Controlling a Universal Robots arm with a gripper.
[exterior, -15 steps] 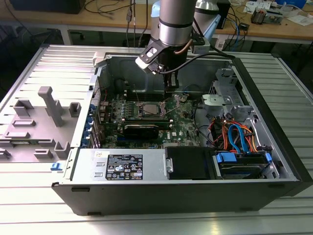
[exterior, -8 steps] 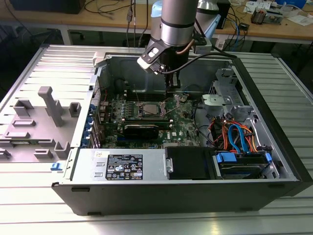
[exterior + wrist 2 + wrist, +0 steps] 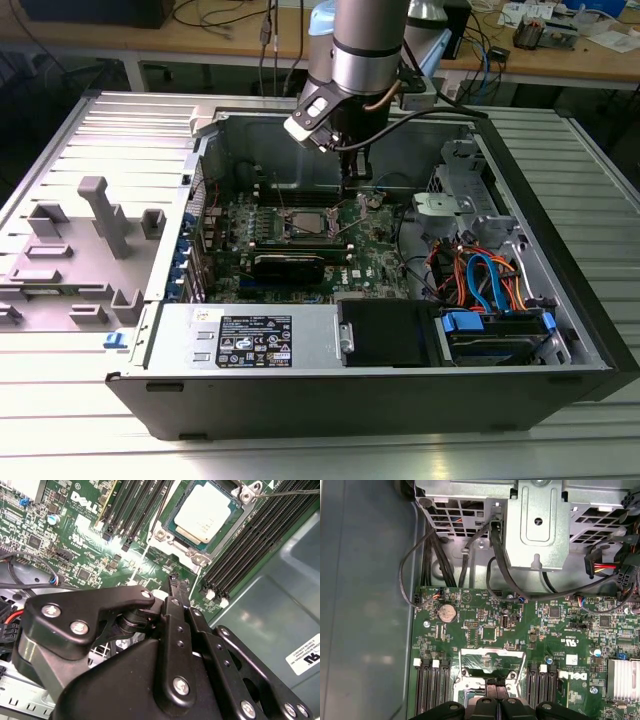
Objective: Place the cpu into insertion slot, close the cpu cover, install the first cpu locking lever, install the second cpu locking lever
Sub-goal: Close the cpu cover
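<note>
Ribbed grey metal forms the tabletop (image 3: 70, 430), and on it lies an open computer case (image 3: 350, 410) with its green motherboard (image 3: 375, 245) facing up. Grey plastic fixtures (image 3: 100, 215) stand on the tabletop toward the exterior view's left. Inside the case, orange and blue cables (image 3: 480, 275) bunch at the exterior view's right. A silver box with a label (image 3: 250, 335) sits along the near wall.

The arm (image 3: 365, 45) reaches down into the case, and the claw (image 3: 352, 185) hangs just above the board. In the exterior view it is just beside the cpu (image 3: 305, 222), toward that view's right.

In the second wrist view the cpu (image 3: 202, 511) lies flat in the insertion slot (image 3: 175, 545), with its dull silver top bare and a green edge showing round it. Long black memory slots (image 3: 250, 545) flank the slot on both sides. A thin metal rod (image 3: 285, 492) runs off from a corner of the slot.

The claw (image 3: 174, 582) hovers apart from the cpu. In the first wrist view the claw (image 3: 497, 685) has its two black fingers (image 3: 485, 707) lying together side by side, with nothing clamped between them. Just past its tip is the cpu cover (image 3: 492, 652), a silver frame with a square window. I cannot tell whether the cover is raised or lying flat. Farther along the board are a coin cell (image 3: 447, 613) and a finned heatsink (image 3: 622, 680), with a metal drive cage (image 3: 535, 525) beyond the board's edge.
</note>
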